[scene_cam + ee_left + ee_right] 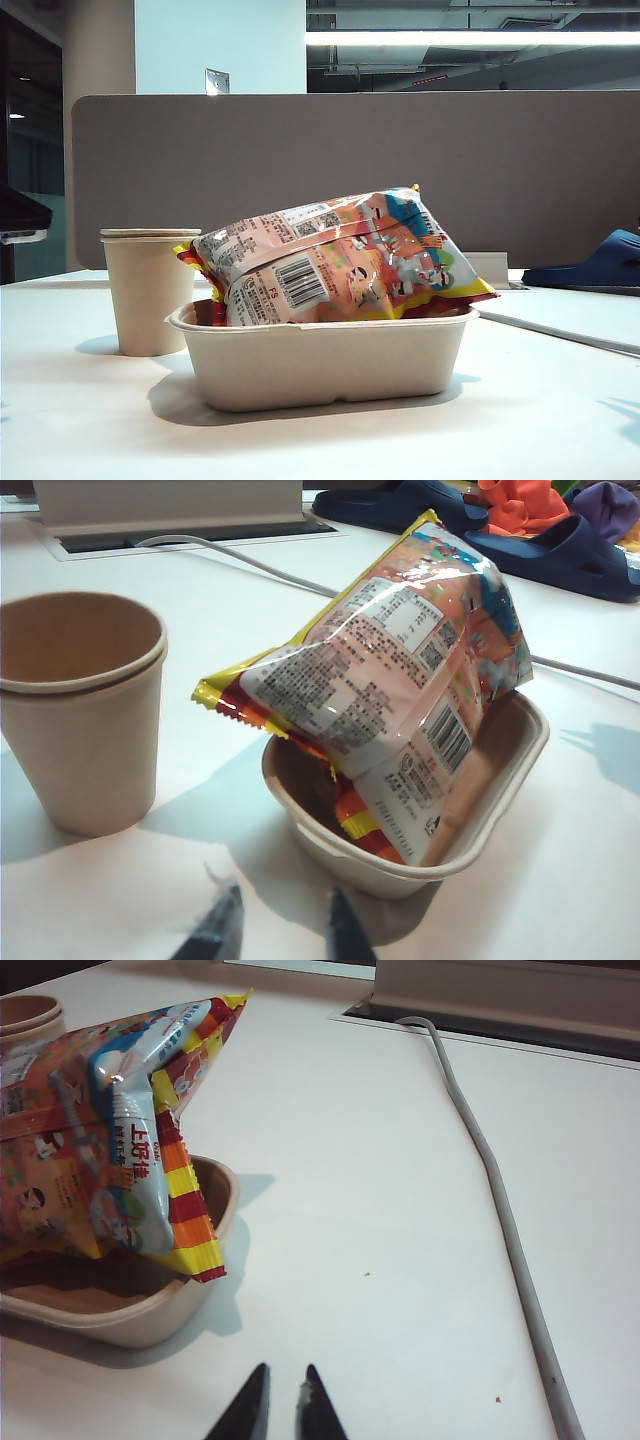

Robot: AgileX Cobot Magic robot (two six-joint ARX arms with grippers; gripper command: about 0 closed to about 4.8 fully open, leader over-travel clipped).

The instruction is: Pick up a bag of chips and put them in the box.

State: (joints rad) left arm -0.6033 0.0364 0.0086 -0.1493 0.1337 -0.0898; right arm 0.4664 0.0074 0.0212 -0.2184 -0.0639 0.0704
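While the white desk (560, 420) carries everything, a grey partition (350, 170) stands along its far edge. The box (330, 360) sits near the middle of the desk, and the bag (340, 260) lies in it, tilted, with its lower end down inside the box and its upper end jutting above and past the rim. Its barcode panel faces the exterior camera. In the left wrist view the bag (400, 700) leans on the box (500, 780) rim, one yellow-and-red crimped edge sticking out over the side towards the cup (80, 710). The right wrist view shows the bag's (90, 1130) striped end hanging over the box (120, 1310) rim. The cup (148, 290) stands upright just beside the box, on its left in the exterior view, not touching it as far as can be told.

A grey cable (500, 1210) runs across the desk from a slot near the far edge. Dark blue slippers (560, 540) lie by the far right edge.

The left tool (280, 930) hangs low over the desk near the box, its tips a narrow gap apart and holding nothing. The right tool (282, 1400) is on the other side of the box, tips almost together, empty.
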